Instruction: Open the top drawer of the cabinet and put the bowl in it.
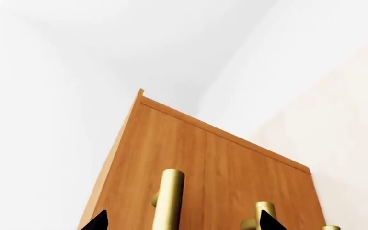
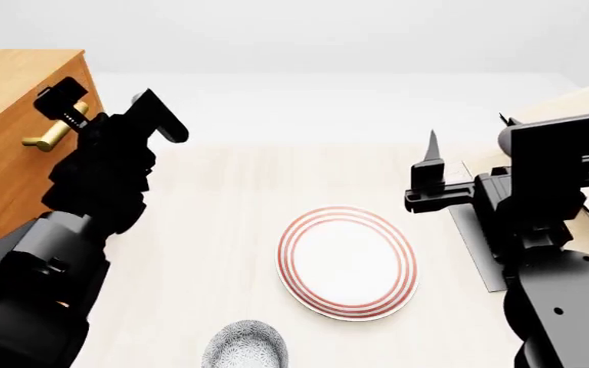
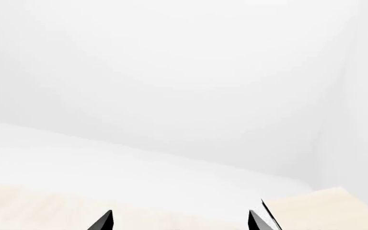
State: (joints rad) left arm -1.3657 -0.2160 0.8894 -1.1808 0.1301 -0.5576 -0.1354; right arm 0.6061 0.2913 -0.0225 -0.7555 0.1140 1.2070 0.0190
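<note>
The cabinet (image 2: 8, 107) stands at the far left, and its top drawer (image 1: 171, 143) looks shut. The drawer's brass handle (image 2: 51, 136) also shows in the left wrist view (image 1: 168, 199). My left gripper (image 2: 108, 113) is open right at the drawer front, and the handle lies between its fingertips (image 1: 97, 221). The bowl (image 2: 245, 346) sits on the table at the near edge, left of centre. My right gripper (image 2: 466, 134) is open and empty, held above the table at the right, and it also shows in the right wrist view (image 3: 180, 223).
A flat white plate with red rings (image 2: 348, 262) lies mid-table, just beyond the bowl. A pale wooden rack on a dark base (image 2: 581, 107) stands at the right behind my right arm. Two lower handles (image 1: 264, 215) show beside the top one.
</note>
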